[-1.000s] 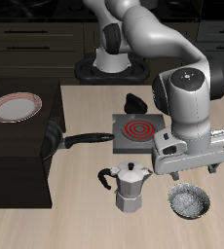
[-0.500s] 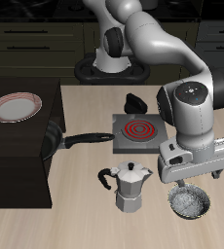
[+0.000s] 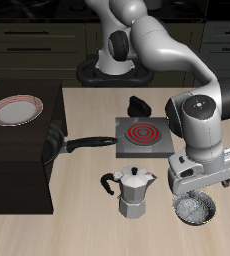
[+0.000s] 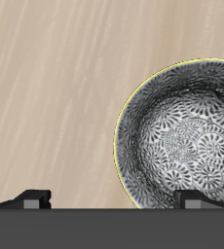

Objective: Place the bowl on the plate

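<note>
Exterior view: the arm reaches down over the bowl [image 3: 193,208], which sits on the light wood table [image 3: 87,230] near its front edge, just beside the moka pot [image 3: 133,190]. The gripper [image 3: 192,190] hangs directly above the bowl's rim; one finger shows below the hand's right end and the other is masked, so whether they are spread or closed cannot be told here. Only this view shows the plate [image 3: 14,111], well apart on a dark raised counter [image 3: 17,160], along with the black frying pan [image 3: 60,146], the burner with red coil [image 3: 142,135], a small black wedge [image 3: 140,104], and dark cabinets behind. Wrist view: the bowl's [image 4: 187,136] speckled white-grey interior and thin pale rim show up close, resting on the wood grain. Two dark fingertips [image 4: 31,197] show apart, with one over the bowl's inside and the other over bare table, nothing held between them; pincer released.
</note>
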